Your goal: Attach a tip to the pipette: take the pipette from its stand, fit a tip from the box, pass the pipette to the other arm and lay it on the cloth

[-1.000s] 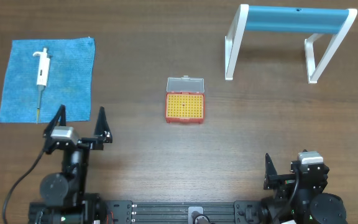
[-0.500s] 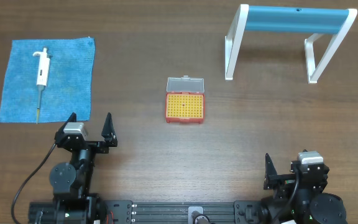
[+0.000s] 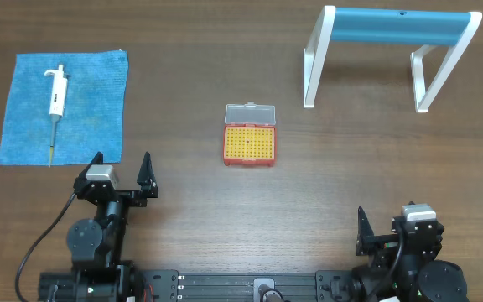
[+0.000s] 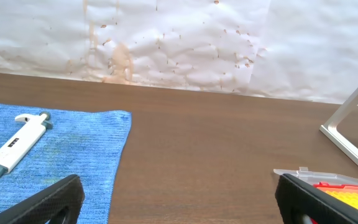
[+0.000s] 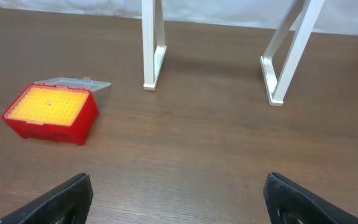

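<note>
The desk (image 3: 334,193) is lit evenly and fairly brightly from overhead, so only soft, short shadows are thrown: a faint one beside the tip box (image 3: 249,145) and thin ones along the feet of the stand (image 3: 397,25). In the right wrist view a pale sheen is spread over the wood grain close to the camera, and a dim shadow is cast beside each stand leg. In the left wrist view the papered wall (image 4: 179,43) is rendered brightest.
</note>
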Controlling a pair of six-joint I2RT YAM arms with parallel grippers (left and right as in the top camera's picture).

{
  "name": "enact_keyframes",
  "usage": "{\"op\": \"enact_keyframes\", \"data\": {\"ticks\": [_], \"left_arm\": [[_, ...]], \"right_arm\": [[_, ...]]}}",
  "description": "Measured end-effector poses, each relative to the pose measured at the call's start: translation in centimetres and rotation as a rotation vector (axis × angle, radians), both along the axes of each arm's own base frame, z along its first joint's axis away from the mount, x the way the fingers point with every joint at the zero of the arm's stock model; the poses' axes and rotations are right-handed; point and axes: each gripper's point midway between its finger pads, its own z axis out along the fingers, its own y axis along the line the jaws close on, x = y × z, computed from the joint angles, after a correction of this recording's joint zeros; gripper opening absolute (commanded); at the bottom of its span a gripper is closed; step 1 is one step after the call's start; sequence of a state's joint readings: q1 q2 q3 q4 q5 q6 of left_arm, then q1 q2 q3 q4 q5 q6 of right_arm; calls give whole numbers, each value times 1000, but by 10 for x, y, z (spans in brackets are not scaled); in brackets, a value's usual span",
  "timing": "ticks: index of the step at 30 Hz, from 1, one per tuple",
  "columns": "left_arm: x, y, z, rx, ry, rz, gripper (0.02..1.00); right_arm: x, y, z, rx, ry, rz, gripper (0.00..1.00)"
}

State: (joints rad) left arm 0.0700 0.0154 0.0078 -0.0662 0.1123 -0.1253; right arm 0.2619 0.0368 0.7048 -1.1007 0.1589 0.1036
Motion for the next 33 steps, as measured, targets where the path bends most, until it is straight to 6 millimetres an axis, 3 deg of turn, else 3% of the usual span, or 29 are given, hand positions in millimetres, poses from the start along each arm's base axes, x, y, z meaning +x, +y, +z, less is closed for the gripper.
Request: {"op": "enact_keyframes", "data": {"ticks": [9, 13, 15, 18, 20, 24, 28, 33], "left_arm": [[0, 0, 0, 0, 0, 0, 996], [0, 0, 0, 0, 0, 0, 993], [0, 0, 0, 0, -1, 0, 993], [0, 0, 1, 0, -3, 1, 993], [0, 0, 1, 0, -4, 1, 993], [0, 0, 1, 0, -4, 1, 993], [0, 0, 1, 0, -4, 1, 993], [0, 0, 1, 0, -4, 1, 996]], "right_arm": [[1, 5, 4, 46, -11, 7, 897], [30, -11, 58, 76, -280, -122, 897], [47, -27, 70, 62, -392, -210, 897], [72, -40, 53, 44, -458, -267, 897], [91, -40, 18, 45, -448, -257, 897], [109, -25, -33, 62, -422, -173, 897], [112, -6, -49, 79, -397, -88, 899], [111, -2, -61, 81, -349, -70, 897]]}}
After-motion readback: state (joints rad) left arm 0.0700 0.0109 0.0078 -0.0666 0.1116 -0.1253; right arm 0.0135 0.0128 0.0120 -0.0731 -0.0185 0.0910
